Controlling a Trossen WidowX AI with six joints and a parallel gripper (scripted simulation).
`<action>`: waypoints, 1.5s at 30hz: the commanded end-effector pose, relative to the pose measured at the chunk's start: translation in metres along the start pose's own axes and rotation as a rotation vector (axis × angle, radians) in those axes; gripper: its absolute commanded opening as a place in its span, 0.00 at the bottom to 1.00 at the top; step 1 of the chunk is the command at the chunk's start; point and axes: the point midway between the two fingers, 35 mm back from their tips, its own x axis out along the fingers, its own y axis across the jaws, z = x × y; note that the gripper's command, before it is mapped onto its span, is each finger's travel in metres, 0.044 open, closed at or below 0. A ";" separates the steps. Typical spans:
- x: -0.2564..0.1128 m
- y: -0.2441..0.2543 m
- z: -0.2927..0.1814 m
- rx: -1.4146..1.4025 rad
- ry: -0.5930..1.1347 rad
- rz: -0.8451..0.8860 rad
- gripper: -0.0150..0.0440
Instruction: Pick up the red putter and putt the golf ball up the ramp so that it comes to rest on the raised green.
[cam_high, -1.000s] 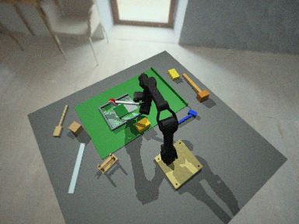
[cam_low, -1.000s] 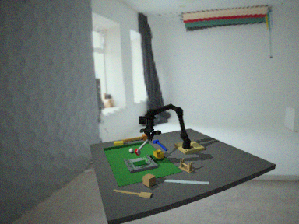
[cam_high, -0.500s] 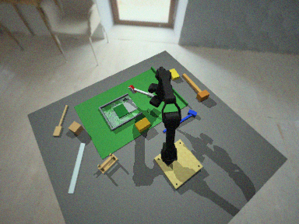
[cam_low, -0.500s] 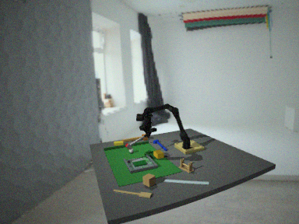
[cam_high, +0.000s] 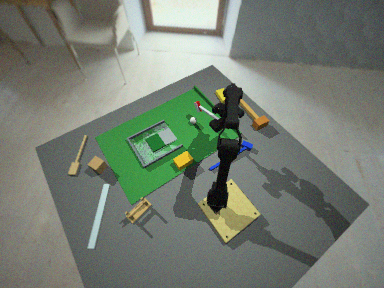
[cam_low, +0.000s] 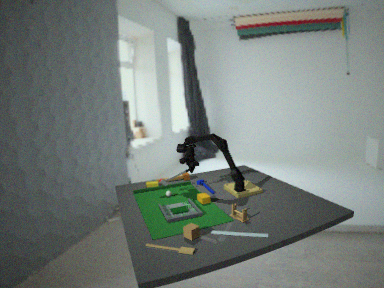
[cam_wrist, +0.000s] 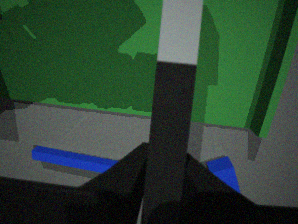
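The red putter's red head (cam_high: 198, 105) (cam_low: 161, 180) is beyond the ball, by the mat's far edge; its height above the mat is unclear. The putter's white shaft (cam_high: 208, 112) (cam_wrist: 180, 32) slants up to my gripper. My gripper (cam_high: 219, 120) (cam_low: 193, 168) (cam_wrist: 160, 151) is shut on its black grip (cam_wrist: 172, 100). The white golf ball (cam_high: 193, 120) (cam_low: 168, 193) lies on the green mat (cam_high: 120, 175) (cam_low: 150, 220), between the head and the grey-walled enclosure. The raised green (cam_high: 155, 142) (cam_low: 181, 210) is a dark green square in it; the pale ramp (cam_high: 168, 133) is on the ball's side.
A yellow block (cam_high: 183, 160) (cam_low: 204, 198) sits beside the enclosure. A blue stick tool (cam_high: 247, 145) (cam_wrist: 75, 159) lies under the arm. An orange mallet (cam_high: 260, 122) and another yellow block (cam_high: 220, 94) lie beyond the low green wall (cam_high: 204, 96). A wooden rack (cam_high: 138, 210) and cube (cam_high: 97, 165) stand nearby.
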 end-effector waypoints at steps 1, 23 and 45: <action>-0.003 -0.011 -0.005 0.044 -0.002 -0.007 0.25; 0.041 -0.011 -0.005 0.044 -0.002 -0.007 0.25; 0.063 -0.011 -0.005 0.040 -0.002 -0.007 0.25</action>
